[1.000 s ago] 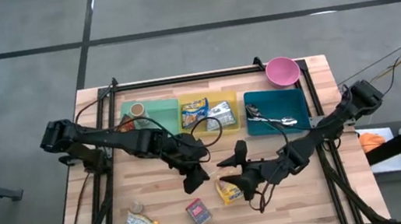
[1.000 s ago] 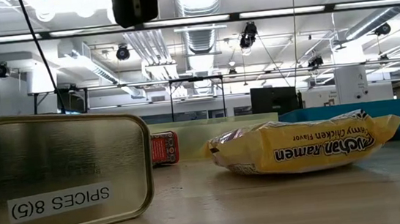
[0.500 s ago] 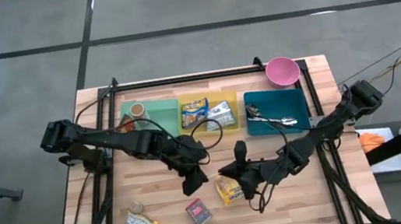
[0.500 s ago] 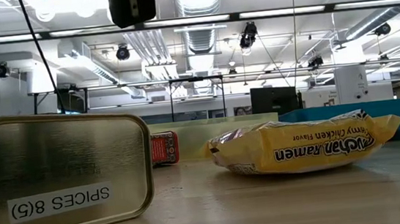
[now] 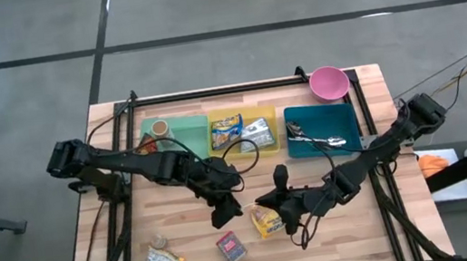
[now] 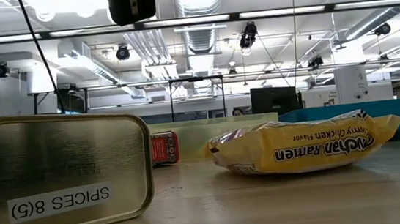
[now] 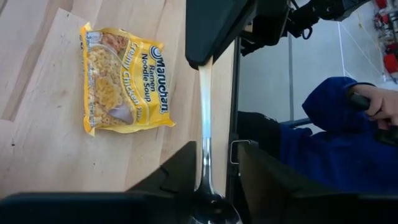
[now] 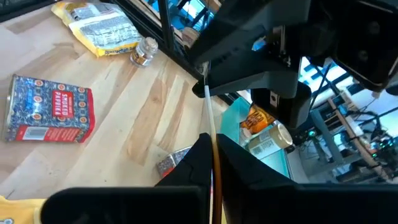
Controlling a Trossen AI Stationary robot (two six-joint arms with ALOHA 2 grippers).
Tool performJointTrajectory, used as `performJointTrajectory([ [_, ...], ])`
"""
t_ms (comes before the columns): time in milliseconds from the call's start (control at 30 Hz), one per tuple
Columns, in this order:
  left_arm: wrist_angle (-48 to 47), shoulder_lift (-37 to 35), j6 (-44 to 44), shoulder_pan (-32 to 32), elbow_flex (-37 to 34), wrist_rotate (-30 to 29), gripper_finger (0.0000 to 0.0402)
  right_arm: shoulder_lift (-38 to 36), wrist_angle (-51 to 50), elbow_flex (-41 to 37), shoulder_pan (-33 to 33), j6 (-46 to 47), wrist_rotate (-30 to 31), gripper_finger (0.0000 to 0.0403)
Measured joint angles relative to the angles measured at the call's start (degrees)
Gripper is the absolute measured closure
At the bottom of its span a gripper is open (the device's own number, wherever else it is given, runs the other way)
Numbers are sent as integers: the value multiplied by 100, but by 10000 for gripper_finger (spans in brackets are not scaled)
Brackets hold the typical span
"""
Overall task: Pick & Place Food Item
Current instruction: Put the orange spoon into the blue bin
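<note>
Ramen packet [image 5: 268, 224] lay flat on the bare wood of the table [image 5: 179, 202], toward its front edge and just right of centre, with a small red and blue tin [image 5: 231, 247] near it on the left and nothing resting on it. Neither arm was on it. Both met well above the table just behind the packet, and a spoon [image 7: 204, 106] bridged the two. The right gripper [image 8: 211, 140] was clamped on the thin handle. The left gripper [image 7: 214, 152] sat around the bowl end, and whether it was gripping the spoon or had let go could not be told. The packet's place was probably the yellow tray [image 5: 260, 113] at the back, where other packets already lay, though that was only a guess. By its look the packet would be light, a crinkly plastic wrapper over a stiff, brittle noodle block. The film looked slick and would likely slide on the wood if nudged sideways, and a hard squeeze across the middle could crack the noodles. The safer hold seemed to be across one short end or along a sealed edge, jaws coming straight down with one finger slipped under the rim, closing only enough to pinch the wrapper and the block's edge. A gripper would first have to be free of the spoon.
</note>
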Motion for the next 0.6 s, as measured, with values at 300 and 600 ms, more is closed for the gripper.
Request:
performJointTrajectory([
  [300, -446, -271, -187, 7, 0, -327, 219, -43, -267, 2, -15, 502, 539, 394],
  [600, -1045, -1315, -17, -268, -16, -2243, 217, -368, -927, 46, -169, 1806, 671, 394],
])
